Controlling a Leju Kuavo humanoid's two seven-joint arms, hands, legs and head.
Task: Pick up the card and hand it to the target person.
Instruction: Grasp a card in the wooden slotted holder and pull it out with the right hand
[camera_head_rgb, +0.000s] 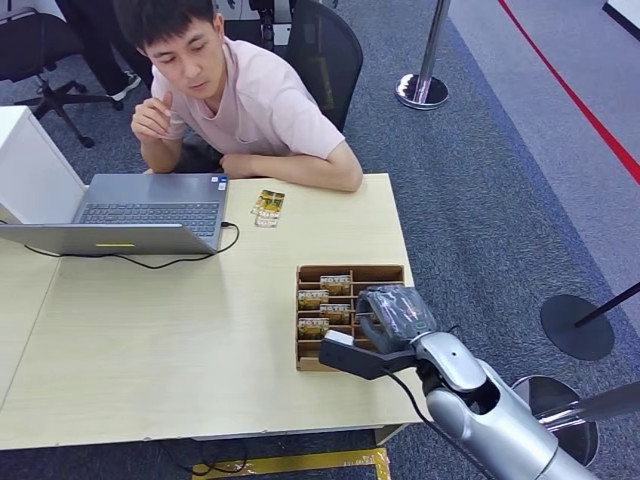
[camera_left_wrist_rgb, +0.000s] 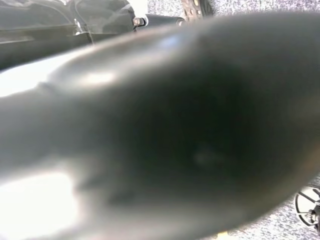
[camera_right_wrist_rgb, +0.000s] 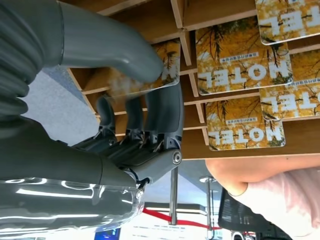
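A brown cardboard card box (camera_head_rgb: 392, 272) stands near the table's right edge with several yellow "HOTEL" cards (camera_head_rgb: 334, 283) in its slots. My right hand (camera_head_rgb: 392, 315) is over the box's right half. In the right wrist view the thick thumb (camera_right_wrist_rgb: 113, 42) presses on one yellow card (camera_right_wrist_rgb: 170, 57) and the dark fingers (camera_right_wrist_rgb: 162, 105) curl under it, so the card is pinched at a slot of the box (camera_right_wrist_rgb: 188, 25). Other cards (camera_right_wrist_rgb: 241, 55) lie beside it. The target person (camera_head_rgb: 249, 100) in a pink shirt leans on the table's far edge.
Two more cards (camera_head_rgb: 268, 207) lie on the table (camera_head_rgb: 189, 340) by the person's forearm. An open laptop (camera_head_rgb: 136, 215) with a black cable sits at the left. Stanchion bases (camera_head_rgb: 577, 325) stand on the carpet to the right, and an office chair (camera_head_rgb: 328, 50) is behind the person.
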